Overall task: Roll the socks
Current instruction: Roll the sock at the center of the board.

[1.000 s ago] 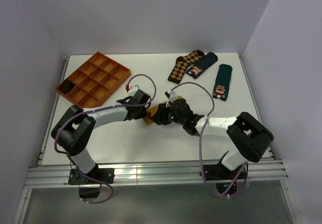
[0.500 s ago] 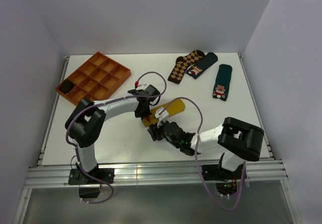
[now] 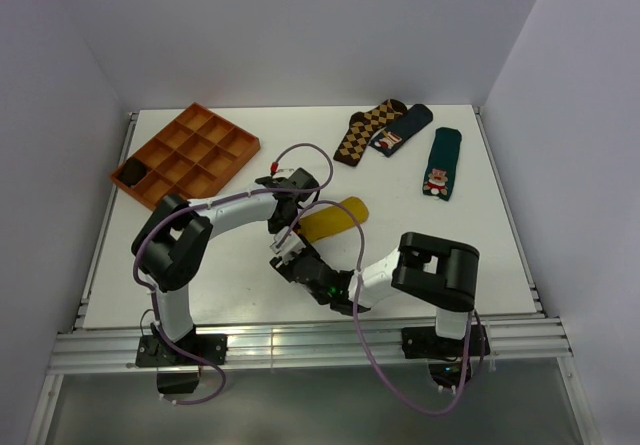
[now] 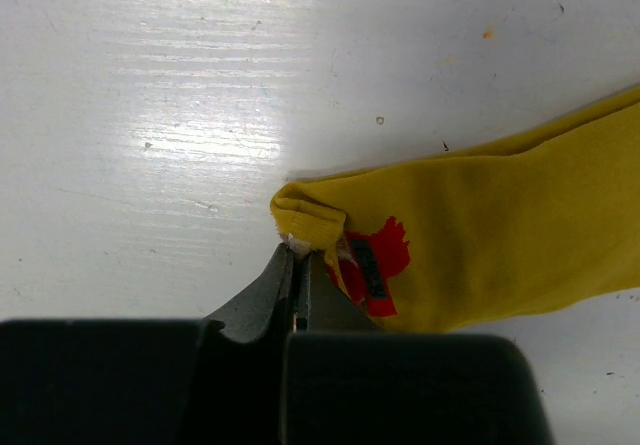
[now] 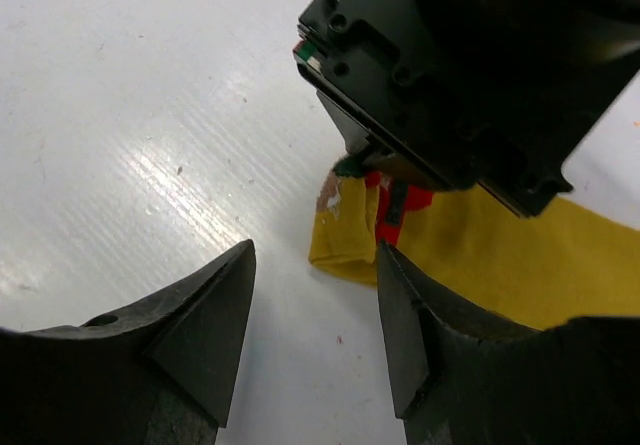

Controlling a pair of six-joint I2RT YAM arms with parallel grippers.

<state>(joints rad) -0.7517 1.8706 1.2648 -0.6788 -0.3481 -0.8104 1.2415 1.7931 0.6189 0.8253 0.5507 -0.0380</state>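
The left pincer is clamped fully shut on the folded toe edge of the mustard-yellow sock. Its two fingertips meet right at the fold, just beside the small red-and-black figure. From that pinch the rest of the sock runs flat across the white table, off to the pincer's right in its own wrist view. The right pincer hovers low before the same toe end, jaws standing partly apart with nothing between them. The toe lies just beyond its fingertips, not touching them, under the black body of the left pincer. From overhead, both pincers crowd the sock's near end. Well beyond them, on the far side of the table, lie a brown-and-tan argyle sock, a dark sock touching it, and a dark green sock apart. An orange compartment tray sits far off to the left pincer's outer side.
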